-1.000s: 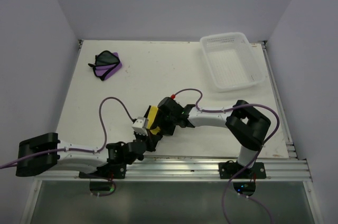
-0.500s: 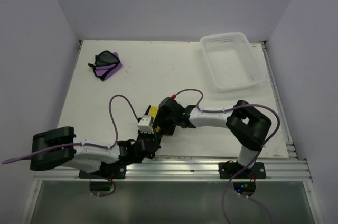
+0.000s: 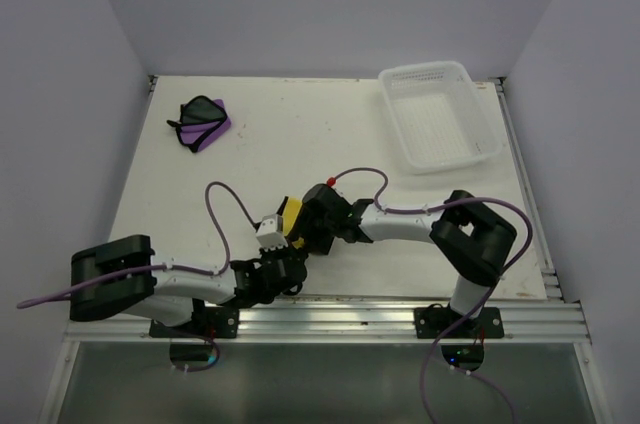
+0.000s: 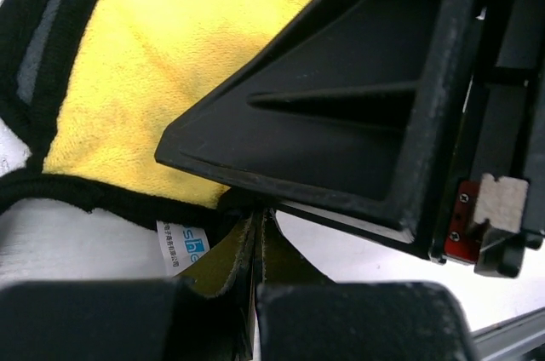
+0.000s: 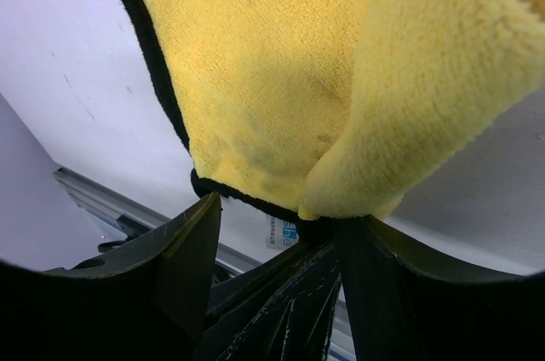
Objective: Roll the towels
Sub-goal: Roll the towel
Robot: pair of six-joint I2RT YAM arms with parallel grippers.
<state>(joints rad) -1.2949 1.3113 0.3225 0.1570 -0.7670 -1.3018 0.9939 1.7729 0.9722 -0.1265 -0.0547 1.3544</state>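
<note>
Yellow towel [image 3: 290,213]: lower middle of the top view, on the table [image 3: 300,139], mostly covered by the two grippers that meet over it. Only a small yellow patch shows there.
Purple towel [image 3: 205,122]: upper left of the top view, lying bunched and well apart from both arms, not yet handled.
Left gripper [image 4: 258,226]: jaws pressed fully together at the bottom centre of its wrist view. The towel's black edging runs straight into the tips, with the white label [image 4: 180,247] just beside them, so it appears to pinch the towel's hem.
Right gripper [image 5: 277,218]: jaws stand wide, one on either side of the towel's lower edge. A thick yellow fold hangs between them against the right-hand finger. No squeeze is visible, so I read it as holding nothing.
Basket [image 3: 421,71]: upper right, away from the work.
Step in hand (judgement): starting the roll of the yellow towel at the pinched hem.
To do it well (judgement): keep the hem pinch firm, tuck the loose fold under before turning, and turn the cloth evenly so the black edges stay lined up.
Watch for: crowded fingers knocking each other, and the fold slipping sideways and skewing the roll.
</note>
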